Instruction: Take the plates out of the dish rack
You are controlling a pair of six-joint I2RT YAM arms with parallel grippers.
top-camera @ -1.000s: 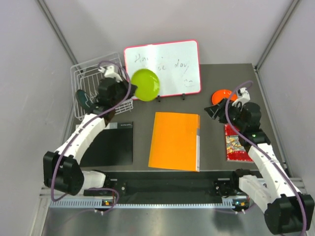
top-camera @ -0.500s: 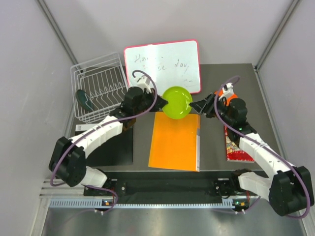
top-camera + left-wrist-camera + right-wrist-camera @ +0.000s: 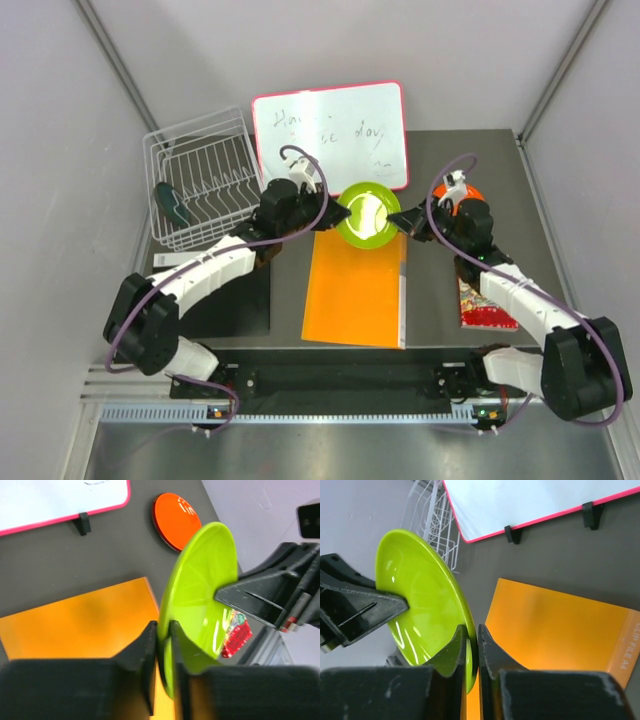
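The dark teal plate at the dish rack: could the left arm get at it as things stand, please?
Probably not yet: the left gripper is just letting go of the lime green plate, which the right gripper grips. Otherwise the way looks free.

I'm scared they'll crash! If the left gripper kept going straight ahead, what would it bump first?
Probably the right gripper, shut on the far rim of the green plate that the left gripper is just letting go of; depth is unclear.

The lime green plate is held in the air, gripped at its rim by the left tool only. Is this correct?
Not by the left tool, which is just letting go: the right tool is shut on the rim of the lime green plate, on the opposite side, as the right wrist view shows. The plate is indeed in the air, gripped at its rim.
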